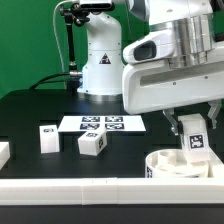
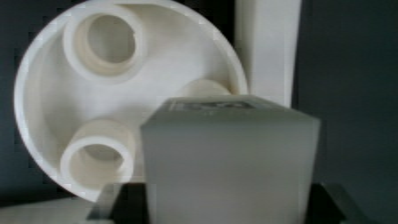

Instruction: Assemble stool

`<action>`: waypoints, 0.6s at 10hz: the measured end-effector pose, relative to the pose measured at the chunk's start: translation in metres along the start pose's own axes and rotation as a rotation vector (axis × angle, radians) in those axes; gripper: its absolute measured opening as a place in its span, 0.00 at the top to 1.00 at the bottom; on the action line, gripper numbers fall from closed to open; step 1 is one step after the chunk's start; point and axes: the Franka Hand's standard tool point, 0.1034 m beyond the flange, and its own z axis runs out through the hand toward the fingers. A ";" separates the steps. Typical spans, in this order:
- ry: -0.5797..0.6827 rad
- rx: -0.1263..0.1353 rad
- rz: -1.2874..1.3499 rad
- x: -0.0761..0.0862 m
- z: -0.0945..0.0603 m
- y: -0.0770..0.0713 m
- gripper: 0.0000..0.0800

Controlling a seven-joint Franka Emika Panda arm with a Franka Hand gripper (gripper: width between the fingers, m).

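Black matte table point(image 1: 30, 108). Round white plastic seat point(image 1: 165, 168): smooth, drum-shaped, circular sockets point(image 2: 107, 40) in its face. Flat tagged marker board point(image 1: 103, 124) well to the exterior view's left of seat. Gripper point(image 1: 193, 131) over seat, clamped on upright rectangular held leg point(image 2: 228, 150); contact with seat unclear. Near loose leg point(image 1: 92, 143) and far loose leg point(image 1: 47, 137), tagged blocks, farther left of seat.

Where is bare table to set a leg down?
Between the nearer loose leg and the seat; also behind the other leg, on the exterior view's left of the marker board. Crowded at the seat, where the gripper holds a leg.
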 end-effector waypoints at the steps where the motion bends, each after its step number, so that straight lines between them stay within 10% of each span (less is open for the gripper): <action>1: 0.004 -0.002 0.090 -0.001 0.000 -0.001 0.57; 6: 0.003 -0.002 0.435 0.000 0.001 -0.001 0.57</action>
